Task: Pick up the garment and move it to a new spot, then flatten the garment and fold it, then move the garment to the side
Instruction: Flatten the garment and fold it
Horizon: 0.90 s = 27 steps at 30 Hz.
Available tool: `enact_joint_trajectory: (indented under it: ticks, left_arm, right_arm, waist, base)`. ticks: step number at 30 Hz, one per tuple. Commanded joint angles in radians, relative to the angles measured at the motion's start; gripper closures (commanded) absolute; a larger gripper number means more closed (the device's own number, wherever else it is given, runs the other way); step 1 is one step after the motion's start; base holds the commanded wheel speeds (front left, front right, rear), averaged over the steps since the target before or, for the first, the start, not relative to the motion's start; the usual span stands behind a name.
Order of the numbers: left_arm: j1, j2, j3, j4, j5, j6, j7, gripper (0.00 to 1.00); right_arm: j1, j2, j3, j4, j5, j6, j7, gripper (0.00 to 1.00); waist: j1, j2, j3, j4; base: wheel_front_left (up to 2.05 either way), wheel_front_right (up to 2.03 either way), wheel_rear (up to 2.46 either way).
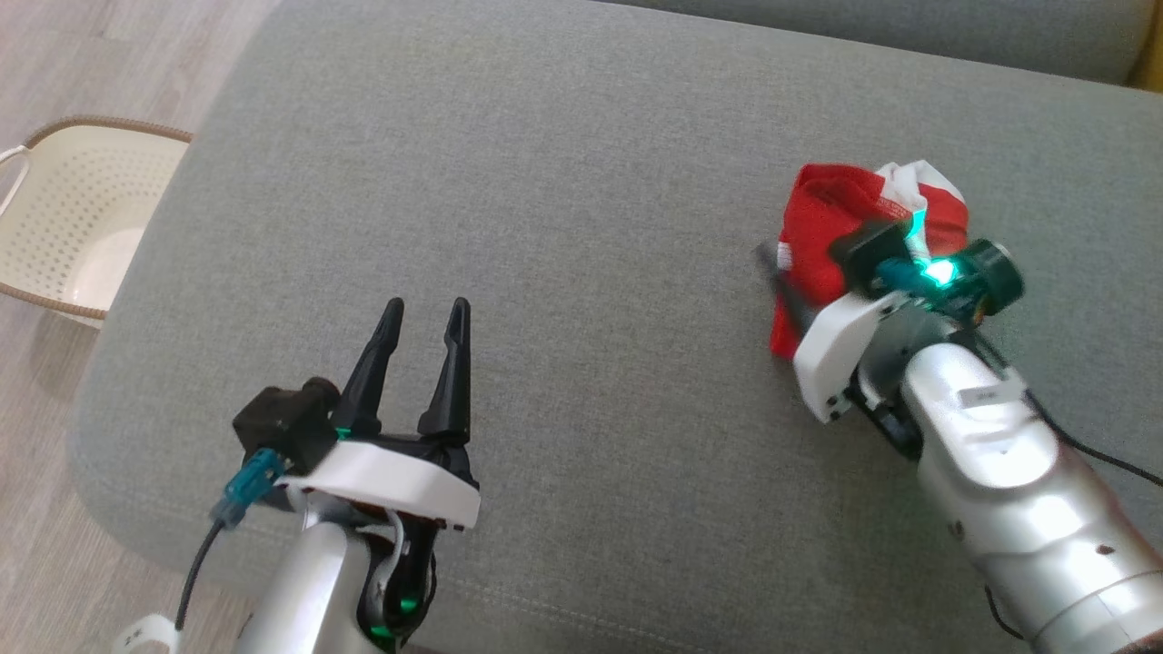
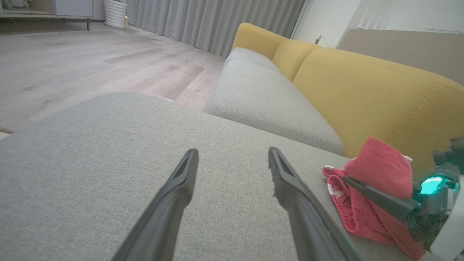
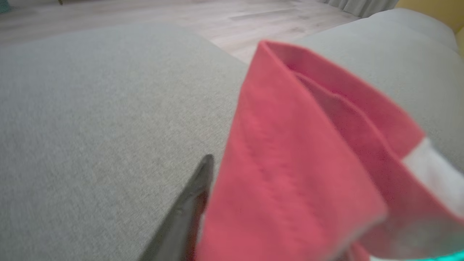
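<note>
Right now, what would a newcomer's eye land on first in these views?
The red and white garment, bunched at the right of the grey cushion, with a green light glowing on the right wrist beside it. Then the left claw, open and empty at lower left, and the yellow sofa back behind.

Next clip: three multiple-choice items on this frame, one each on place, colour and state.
1. Where does the garment lie? A on a shelf; B on the grey cushion, toward the robot's right; C on a chair.
2. Its colours? A blue and yellow; B all black; C red with white.
3. The left gripper is: A open and empty; B shut on the garment; C shut on a cable.
Key: B, it rests on the cushion; C, red cloth, white trim; A, fingers spread over bare fabric.
</note>
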Motion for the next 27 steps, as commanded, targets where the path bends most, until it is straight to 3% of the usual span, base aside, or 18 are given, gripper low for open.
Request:
enact_joint_trajectory:
  ticks: [1, 9, 15, 27]
  left_arm:
    - [-0.036, 0.007, 0.031, -0.029, -0.006, 0.006, -0.012, 0.00]
    - [-0.027, 0.007, 0.032, -0.028, -0.009, 0.013, -0.012, 0.00]
    - [-0.028, 0.007, 0.046, -0.024, -0.002, 0.011, -0.012, 0.00]
    - [-0.024, 0.007, 0.092, -0.033, 0.028, 0.003, -0.012, 0.00]
  right_arm:
    - [-0.042, 0.000, 0.046, -0.008, -0.025, 0.007, -0.003, 0.00]
    - [-0.069, 0.028, 0.096, 0.087, -0.050, 0.007, -0.014, 0.00]
    - [-0.065, 0.078, 0.078, 0.125, 0.011, 0.007, -0.012, 0.00]
    - [0.014, 0.133, 0.056, 0.071, 0.107, 0.007, 0.028, 0.00]
  waist:
    - [0.0000, 0.0000, -0.003, 0.004]
    - [0.0000, 0.0000, -0.013, -0.002]
    - [0.0000, 0.0000, -0.026, -0.035]
    - [0.0000, 0.0000, -0.053, -0.130]
  base:
    - [0.00, 0.00, 0.00]
    - [0.00, 0.00, 0.00]
    - [0.00, 0.00, 0.00]
    - [0.00, 0.00, 0.00]
